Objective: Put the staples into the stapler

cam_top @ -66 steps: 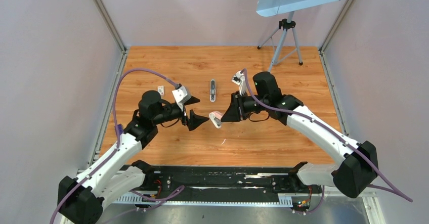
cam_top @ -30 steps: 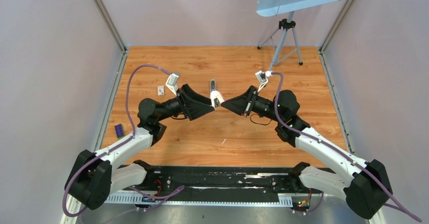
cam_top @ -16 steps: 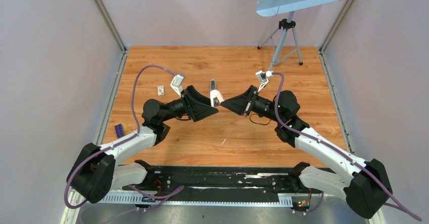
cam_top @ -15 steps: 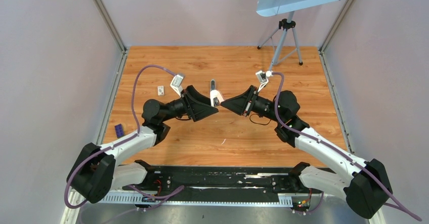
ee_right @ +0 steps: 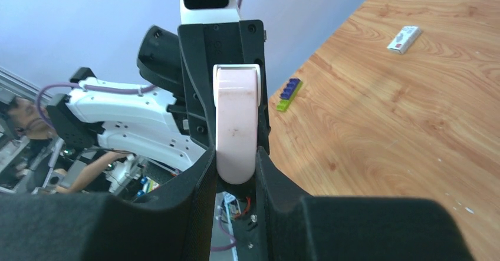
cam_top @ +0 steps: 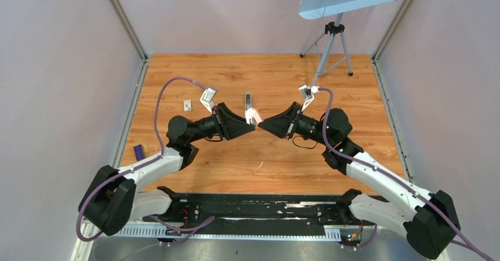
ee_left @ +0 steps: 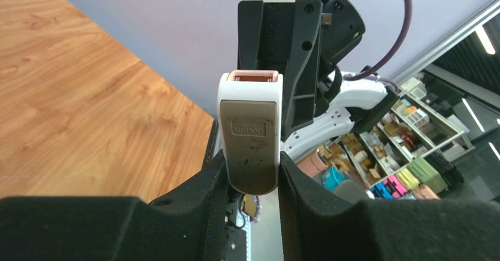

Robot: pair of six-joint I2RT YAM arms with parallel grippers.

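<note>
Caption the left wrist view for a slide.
Shared grip: left tool and right tool clamp one small white piece above the table.

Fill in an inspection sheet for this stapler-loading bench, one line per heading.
surface: wood-grain table.
job's things: stapler held between the grippers; staples not made out.
clutter: small white box tray, purple block, both at left.
grippers: left gripper and right gripper both shut on one white-and-pink piece, tip to tip.
cables: purple cable arcs off each wrist; no snag seen.
surroundings: tripod with pale panel at back; grey walls.
</note>
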